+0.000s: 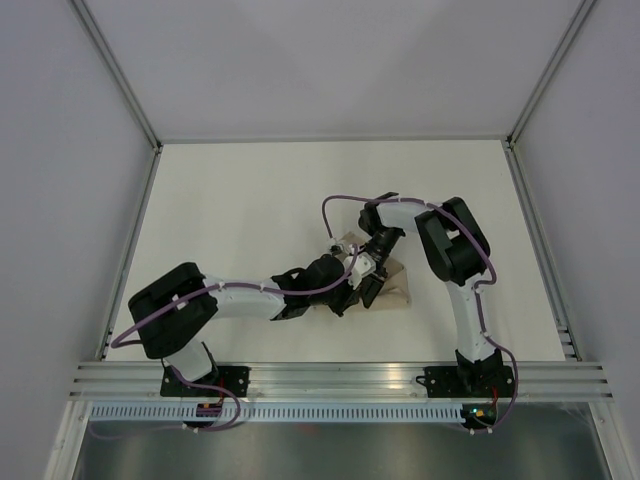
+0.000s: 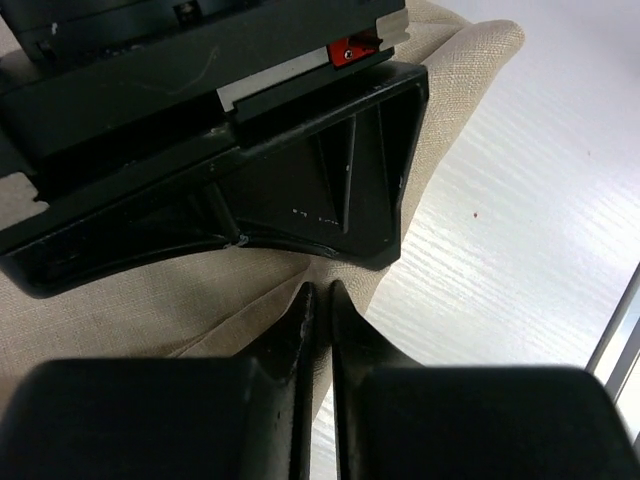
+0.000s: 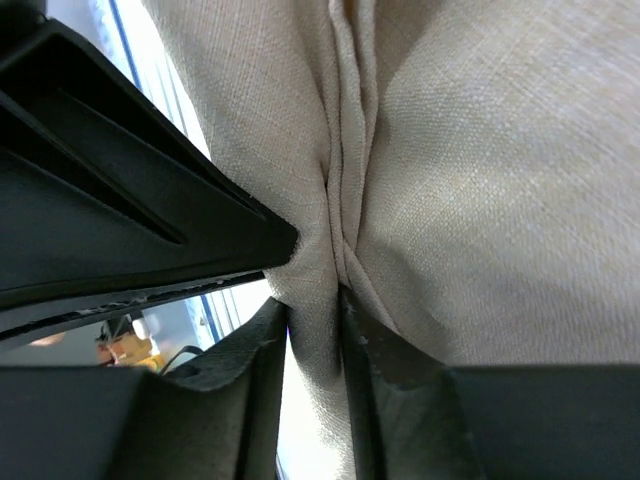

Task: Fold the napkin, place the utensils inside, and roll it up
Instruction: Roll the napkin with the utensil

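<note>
The tan napkin (image 1: 398,291) lies bunched in the middle of the table, mostly under both grippers. My left gripper (image 1: 345,296) is shut on a fold of the napkin (image 2: 130,305), its jaws pinched close together in the left wrist view (image 2: 320,292). My right gripper (image 1: 375,283) is opening around a gathered pleat of the napkin (image 3: 480,170), with cloth filling the gap in the right wrist view (image 3: 315,310). The two grippers are almost touching. The right gripper's black body (image 2: 250,160) fills the top of the left wrist view. The utensils are out of view.
The white table (image 1: 250,210) has grey walls on three sides and an aluminium rail (image 1: 340,378) along its near edge. The left gripper's black body (image 3: 110,200) crowds the left side of the right wrist view.
</note>
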